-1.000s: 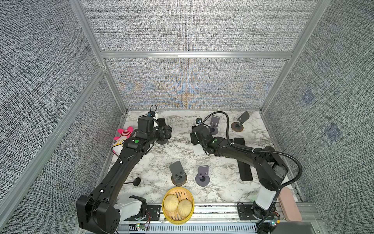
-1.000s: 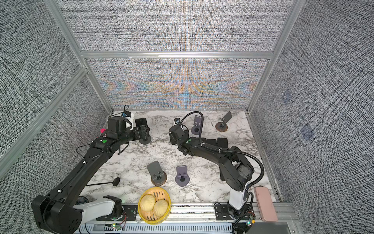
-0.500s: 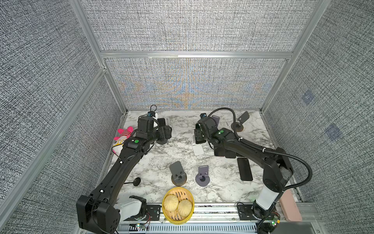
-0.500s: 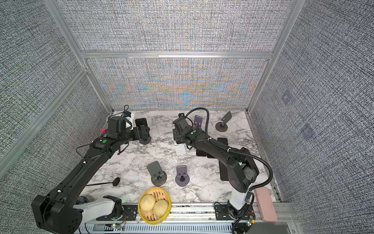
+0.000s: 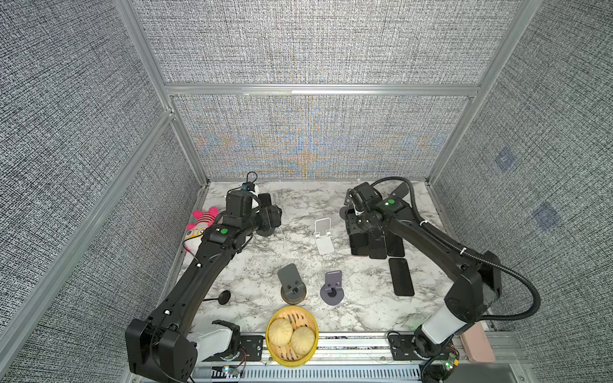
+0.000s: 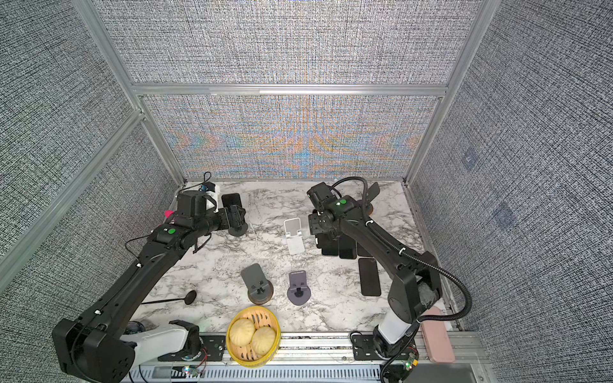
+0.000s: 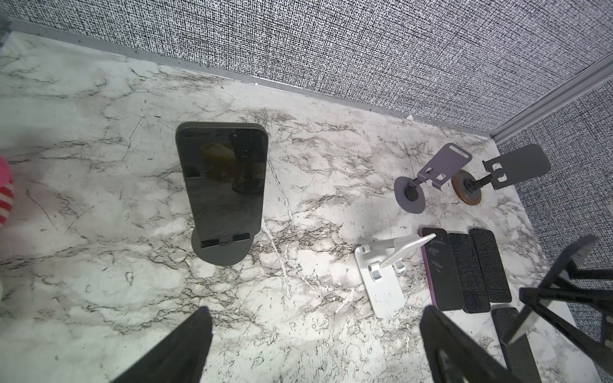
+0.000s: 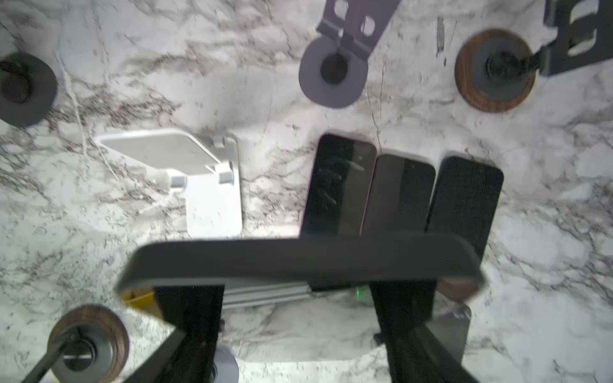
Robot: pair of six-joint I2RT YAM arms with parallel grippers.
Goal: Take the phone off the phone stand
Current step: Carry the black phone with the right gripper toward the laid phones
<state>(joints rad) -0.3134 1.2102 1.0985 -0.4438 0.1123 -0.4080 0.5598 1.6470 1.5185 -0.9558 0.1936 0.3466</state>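
Currently right fingers point(image 8: 192, 308) are clamped on a dark phone point(image 8: 298, 262), one on each long edge, with the phone crosswise between them. It's in the air over a row of three phones point(image 8: 398, 195) lying flat side by side on the counter point(image 5: 298, 205). A fourth flat phone point(image 5: 401, 277) lies apart from the row, nearer the front.

White stand point(image 5: 323, 237) sits just left of that row in both top views, cradle bare.

Left fingers point(image 7: 185, 345) are spread wide, gripping nothing, and face a second phone point(image 7: 222, 179). That one leans upright in a dark round-base stand point(image 7: 222, 252) at the back left, bottom edge seated in its lip. The fingers aren't touching it.

Only container: a yellow steamer basket point(image 5: 269, 328) at the front edge of the counter, lid off. It holds two pale buns point(image 5: 280, 331), side by side and touching.

Other stands, all unloaded:
- grey one on a wooden base point(image 5: 292, 288)
- purple one point(image 5: 331, 291) just beside it
- purple one at the back right point(image 7: 431, 172)
- dark one on a wooden disc point(image 7: 471, 189) beside that

Pink plush toy point(image 5: 202, 220) lies by the left wall.
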